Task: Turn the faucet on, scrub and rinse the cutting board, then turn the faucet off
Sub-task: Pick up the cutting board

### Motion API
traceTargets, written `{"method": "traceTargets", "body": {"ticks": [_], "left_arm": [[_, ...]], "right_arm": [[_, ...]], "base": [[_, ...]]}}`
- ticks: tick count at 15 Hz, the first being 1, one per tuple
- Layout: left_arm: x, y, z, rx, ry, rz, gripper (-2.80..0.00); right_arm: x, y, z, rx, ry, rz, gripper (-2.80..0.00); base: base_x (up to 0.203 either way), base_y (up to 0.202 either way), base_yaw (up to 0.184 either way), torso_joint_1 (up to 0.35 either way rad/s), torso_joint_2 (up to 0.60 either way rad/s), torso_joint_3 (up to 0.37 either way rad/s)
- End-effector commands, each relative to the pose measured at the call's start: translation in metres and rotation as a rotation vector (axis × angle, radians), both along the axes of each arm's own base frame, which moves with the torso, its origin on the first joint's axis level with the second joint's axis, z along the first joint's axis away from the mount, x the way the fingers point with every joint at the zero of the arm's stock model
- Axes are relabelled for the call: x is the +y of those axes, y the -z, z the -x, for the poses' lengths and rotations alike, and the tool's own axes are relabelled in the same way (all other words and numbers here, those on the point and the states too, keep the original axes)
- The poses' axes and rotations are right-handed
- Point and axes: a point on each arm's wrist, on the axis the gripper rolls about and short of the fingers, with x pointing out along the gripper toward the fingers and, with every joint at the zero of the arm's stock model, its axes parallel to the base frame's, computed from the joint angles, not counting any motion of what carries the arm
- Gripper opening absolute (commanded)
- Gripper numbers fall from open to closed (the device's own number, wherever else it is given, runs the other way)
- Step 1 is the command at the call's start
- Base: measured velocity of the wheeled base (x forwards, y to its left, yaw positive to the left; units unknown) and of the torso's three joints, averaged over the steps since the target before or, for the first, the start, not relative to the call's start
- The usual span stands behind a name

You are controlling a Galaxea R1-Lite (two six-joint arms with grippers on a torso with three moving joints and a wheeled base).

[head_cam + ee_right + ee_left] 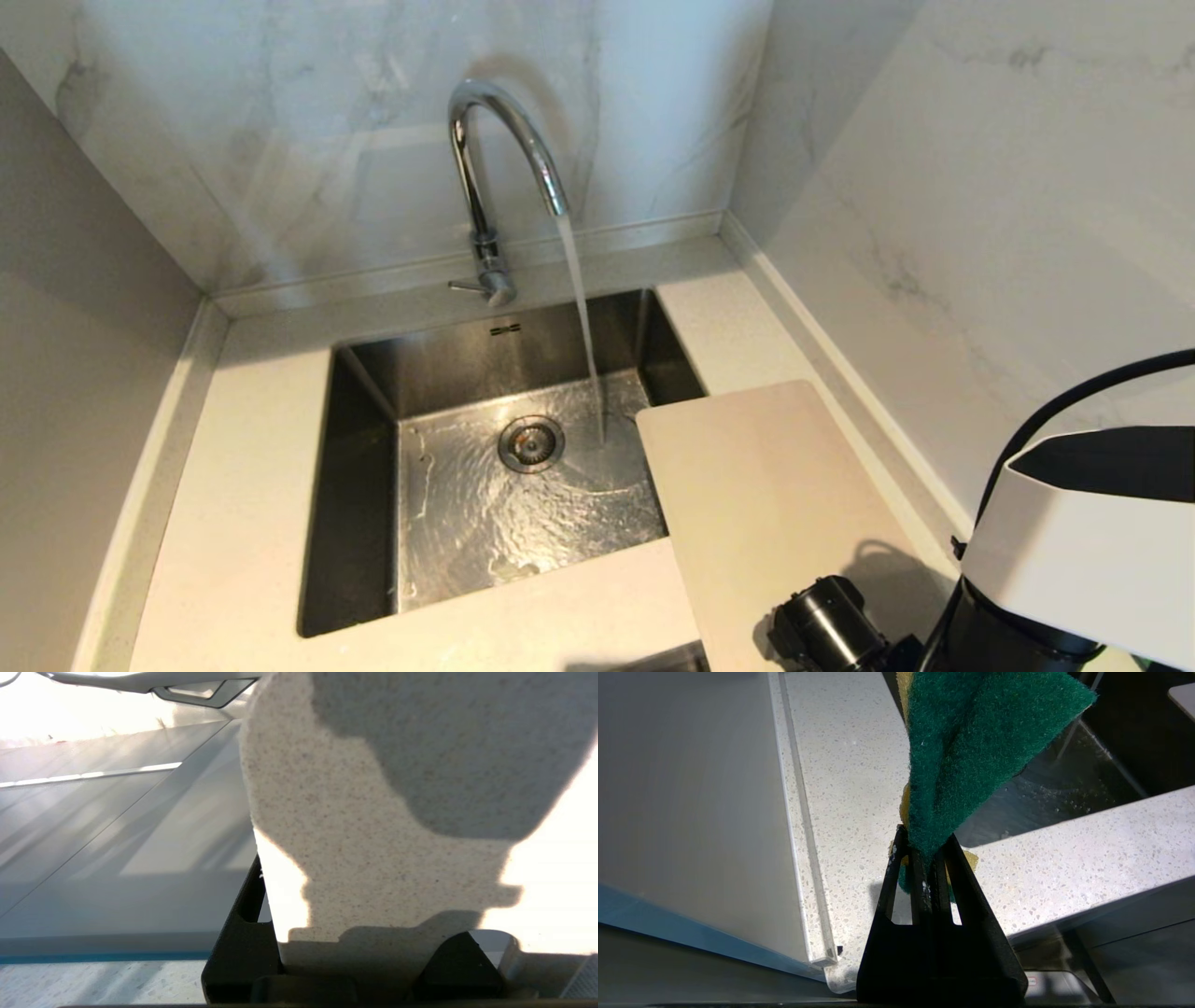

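Item, right arm (1083, 551): its white housing and black wrist are filling the near right corner of the head view, above the near end of the cutting board (766, 504). Item, right gripper (364, 956): its jaws are standing either side of the board's near edge, with the speckled pale surface running between them; whether they are already pressing it cannot be told. Item, cutting board: pale, thin, flat, lying on the counter (233, 485) to the right of the sink (364, 485), its far corner overhanging the basin. It is looking stiff and light, and likely turning slick once wet, so a hold on the near short edge (where the jaws are now) seems the sound place, with a firm pinch. Item, faucet (485, 177): chrome gooseneck at the back of the sink, its water (583, 327) running into the basin near the drain (530, 442). Item, left gripper (924, 858): out of the head view, its jaws closed tight on a green-and-yellow sponge (971, 742), which is hanging over the counter beside the sink.
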Motion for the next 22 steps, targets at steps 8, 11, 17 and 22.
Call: {"method": "traceTargets", "body": {"ticks": [8, 11, 17, 22], "left_arm": [[0.0, 0.0, 0.0, 0.003, 0.0, 0.0, -2.8], [0.0, 0.0, 0.0, 0.004, 0.0, 0.0, -2.8], [0.0, 0.0, 0.0, 0.003, 0.0, 0.0, -2.8], [0.0, 0.0, 0.0, 0.004, 0.0, -0.001, -2.8]], "right_arm": [[0.001, -0.001, -0.001, -0.011, -0.008, -0.001, -2.8], [0.001, -0.004, 0.0, -0.02, -0.015, -0.005, -2.8], [-0.003, -0.021, 0.012, -0.055, -0.022, -0.018, -2.8], [-0.004, -0.025, 0.016, -0.066, -0.018, -0.002, -2.8]], "base": [[0.0, 0.0, 0.0, 0.0, 0.0, 0.0], [0.0, 0.0, 0.0, 0.0, 0.0, 0.0], [0.0, 0.0, 0.0, 0.0, 0.0, 0.0], [0.0, 0.0, 0.0, 0.0, 0.0, 0.0]]}}
